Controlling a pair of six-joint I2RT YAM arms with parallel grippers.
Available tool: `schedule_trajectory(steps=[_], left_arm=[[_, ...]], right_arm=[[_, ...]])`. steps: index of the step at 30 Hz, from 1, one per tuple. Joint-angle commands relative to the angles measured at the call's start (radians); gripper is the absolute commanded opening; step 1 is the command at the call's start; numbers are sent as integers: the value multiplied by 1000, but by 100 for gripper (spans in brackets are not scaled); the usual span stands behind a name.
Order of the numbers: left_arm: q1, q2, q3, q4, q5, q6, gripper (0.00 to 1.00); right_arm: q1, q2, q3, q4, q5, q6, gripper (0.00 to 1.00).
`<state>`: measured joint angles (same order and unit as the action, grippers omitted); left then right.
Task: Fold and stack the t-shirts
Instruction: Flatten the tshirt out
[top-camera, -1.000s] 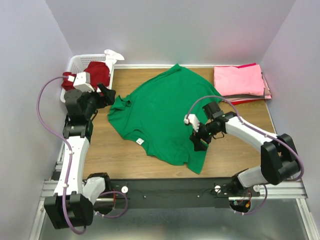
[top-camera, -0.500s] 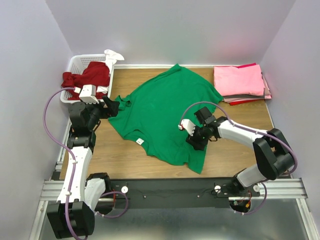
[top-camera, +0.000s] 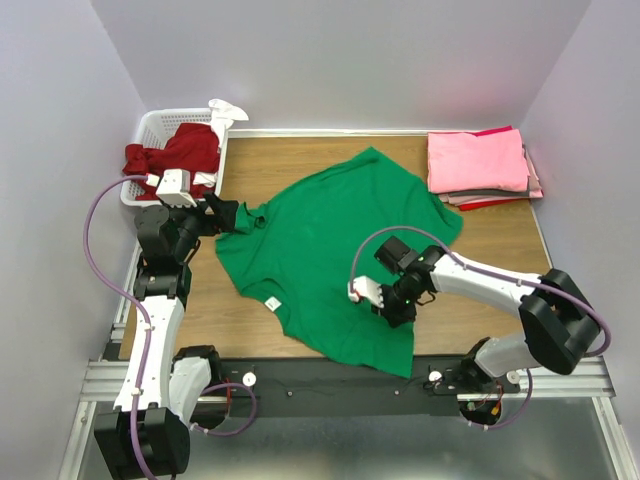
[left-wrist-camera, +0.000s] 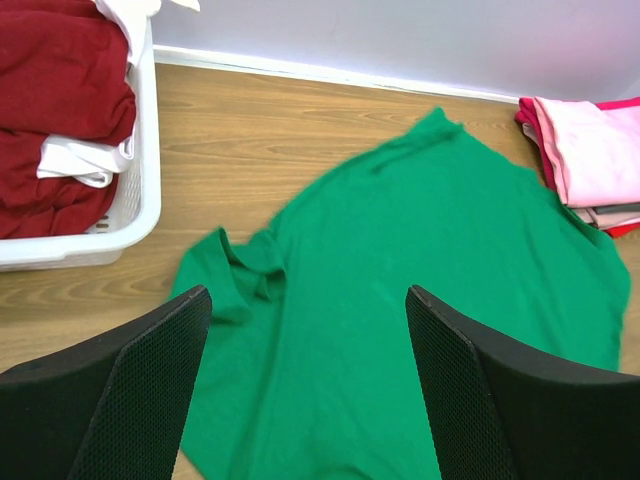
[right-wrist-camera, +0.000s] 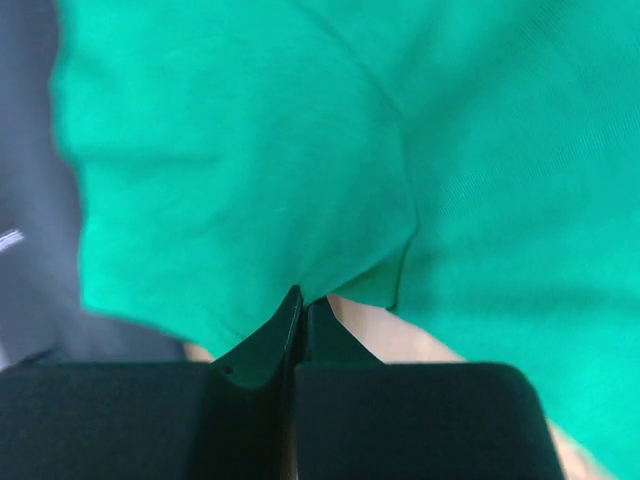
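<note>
Here the wooden table is carrying the bright green t-shirt, which is lying spread and rumpled across its middle. The folded pink t-shirts are sitting stacked at the far right corner, and the dark red t-shirt is spilling over the white basket at far left. The right gripper is pinching an edge of the green shirt, jaws pressed together, while the left gripper is hovering spread wide and empty over the sleeve nearest the basket.

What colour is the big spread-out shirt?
The cotton t-shirt is bright green, clearest in the top external view.
</note>
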<state>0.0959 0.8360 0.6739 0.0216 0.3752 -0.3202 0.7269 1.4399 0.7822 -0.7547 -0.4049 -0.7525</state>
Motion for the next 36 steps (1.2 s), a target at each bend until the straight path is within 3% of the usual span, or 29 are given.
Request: schedule_trajectory(steps=[1, 7, 12, 15, 17, 20, 25, 26, 29, 30, 36], left_arm=[[-1, -11, 0, 24, 14, 15, 86], [-1, -8, -4, 21, 10, 15, 86], [-1, -14, 3, 12, -25, 26, 86], [-1, -14, 3, 8, -41, 32, 86], [-1, -14, 6, 8, -42, 35, 86], [1, -17, 6, 6, -45, 36, 86], [-1, -25, 6, 8, -41, 33, 86], [1, -26, 7, 11, -38, 35, 86], [-1, -29, 6, 15, -27, 32, 86], [1, -31, 4, 15, -25, 30, 86], [-1, -31, 1, 29, 8, 24, 86]], right_arm=[[91, -50, -12, -207, -114, -85, 5], [239, 54, 117, -219, -98, -53, 9], [330, 117, 222, -297, -84, -77, 21], [332, 109, 304, -354, -74, -96, 37], [321, 88, 315, -350, -10, -85, 53], [263, 54, 308, -325, 9, -68, 59], [-67, -76, 321, -244, 14, 5, 63], [-207, -94, 319, -206, 2, 13, 66], [-422, -139, 284, -101, -29, 76, 74], [-545, -138, 275, -78, -23, 88, 77], [-955, 88, 308, -6, -28, 125, 76]])
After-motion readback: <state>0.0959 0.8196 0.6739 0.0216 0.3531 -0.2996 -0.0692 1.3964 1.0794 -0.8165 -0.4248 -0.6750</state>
